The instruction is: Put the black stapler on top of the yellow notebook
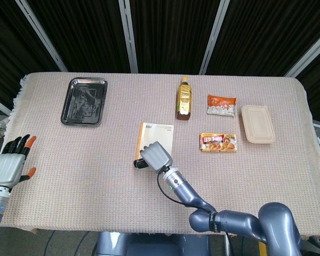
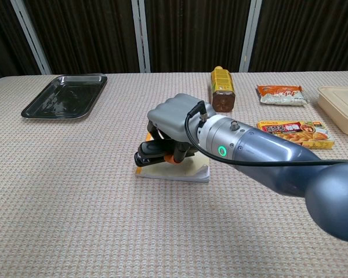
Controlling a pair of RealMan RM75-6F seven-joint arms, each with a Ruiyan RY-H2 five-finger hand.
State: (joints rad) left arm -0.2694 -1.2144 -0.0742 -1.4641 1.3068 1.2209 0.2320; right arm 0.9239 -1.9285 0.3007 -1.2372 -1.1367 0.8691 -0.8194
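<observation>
The yellow notebook lies near the table's middle, its near left part hidden under my right hand. That hand grips the black stapler, whose front end pokes out to the left over the notebook's orange spine edge. In the head view the stapler shows as a small dark tip at the notebook's near left corner. Whether the stapler touches the cover cannot be told. My left hand hangs off the table's left edge, fingers apart, holding nothing.
A black tray sits at the back left. A tea bottle, two snack packets and a beige lidded box lie to the right of the notebook.
</observation>
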